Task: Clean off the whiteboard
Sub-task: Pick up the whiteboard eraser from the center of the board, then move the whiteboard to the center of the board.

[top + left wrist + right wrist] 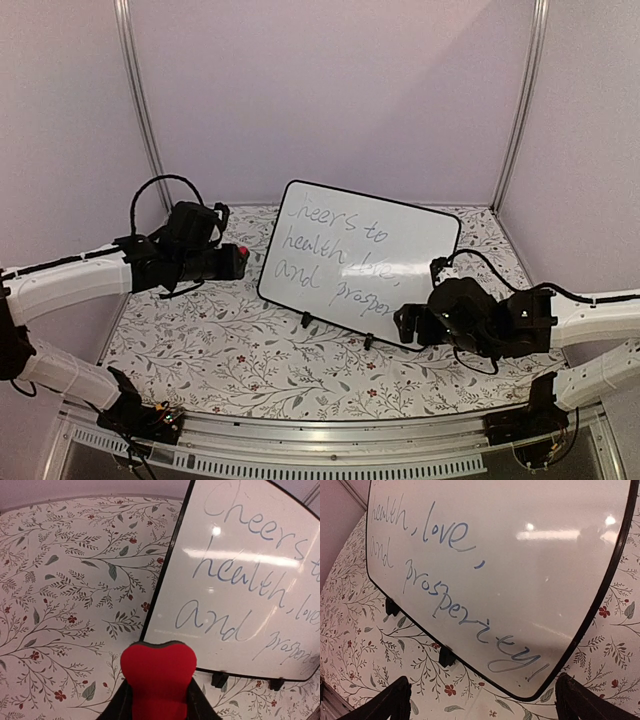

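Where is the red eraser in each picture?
Top view: the red eraser is left of the middle, held by the left gripper, just left of the whiteboard.
Left wrist view: bottom middle, big and close.
Right wrist view: not in it.
Shared landmark: the whiteboard's handwriting shows in all three.

Three plain lilac walls close the space: the back wall [330, 90] at 12 o'clock, the left wall [60, 120] at 9 and the right wall [590, 130] at 3. Thin metal posts stand in the corners, the left post [140, 100] at 11 o'clock and the right post [520, 100] at 1, both leaning outward toward the top. The table [230, 350] has a white surface printed with grey-green leafy sprigs and small red flowers. At 6 o'clock a ribbed aluminium rail [340, 440] runs along its near edge. The light is soft and even, with faint shadows.
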Controlling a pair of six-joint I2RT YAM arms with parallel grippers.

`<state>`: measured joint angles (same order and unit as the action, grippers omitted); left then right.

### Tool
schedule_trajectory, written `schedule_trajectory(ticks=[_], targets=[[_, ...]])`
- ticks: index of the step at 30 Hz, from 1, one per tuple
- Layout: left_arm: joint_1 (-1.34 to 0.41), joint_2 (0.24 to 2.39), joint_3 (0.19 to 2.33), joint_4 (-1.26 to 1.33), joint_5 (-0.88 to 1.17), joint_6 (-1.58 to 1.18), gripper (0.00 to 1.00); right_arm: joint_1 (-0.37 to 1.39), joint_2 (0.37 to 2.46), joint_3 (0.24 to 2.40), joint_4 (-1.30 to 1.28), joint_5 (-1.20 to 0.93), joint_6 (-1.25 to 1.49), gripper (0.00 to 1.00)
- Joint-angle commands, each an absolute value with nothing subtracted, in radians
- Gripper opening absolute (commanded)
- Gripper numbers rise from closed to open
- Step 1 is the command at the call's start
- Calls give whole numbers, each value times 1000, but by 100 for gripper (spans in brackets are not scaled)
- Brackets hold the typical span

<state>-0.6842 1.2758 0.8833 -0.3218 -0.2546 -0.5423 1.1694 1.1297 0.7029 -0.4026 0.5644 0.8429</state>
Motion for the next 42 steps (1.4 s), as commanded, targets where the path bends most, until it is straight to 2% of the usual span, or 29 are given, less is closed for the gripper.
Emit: schedule_trajectory(ticks=[1,7,10,18,23,31,42], targets=[[-708,1212,895,-332,-213,-526,21,1167,1168,669,-412,564,905,99],[-745,1177,831,-295,-196,-555,22,1167,1277,667,-358,542,975,99],[-759,1168,808,-287,-188,-568,22,1171,1383,730,-351,512,974,99],[-765,1130,758,-245,-199,-575,22,1321,1729,1111,-705,681,1248,99],[-768,1113,757,-253,-190,-566,22,1365,1839,1175,-748,713,1386,97],[-769,1053,752,-281,-207,-556,23,1364,1875,1197,-798,807,1508,82],[-768,1035,776,-322,-214,-544,24,1338,2053,1351,-907,904,1608,61]])
